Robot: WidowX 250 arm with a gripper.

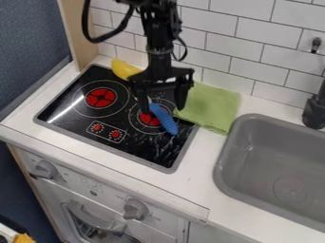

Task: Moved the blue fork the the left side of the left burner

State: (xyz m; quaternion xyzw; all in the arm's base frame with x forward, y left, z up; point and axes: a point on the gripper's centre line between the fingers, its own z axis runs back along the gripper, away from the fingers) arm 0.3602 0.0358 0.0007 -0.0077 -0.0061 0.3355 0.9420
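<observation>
"Item one, operator?"

"Your blue fork with a long, rounded handle (165, 120). Position: over the right burner (147, 119), partly covering its red centre. Handle slants down to your lower right in the camera view; tined end indistinct."

"Item two?"

"Your left burner, a flat red disc with a dark cross (100, 98), ringed by thin pale circles on black cooktop (114, 148). Its red centre is uncovered; you have the fork well to its right."
</observation>
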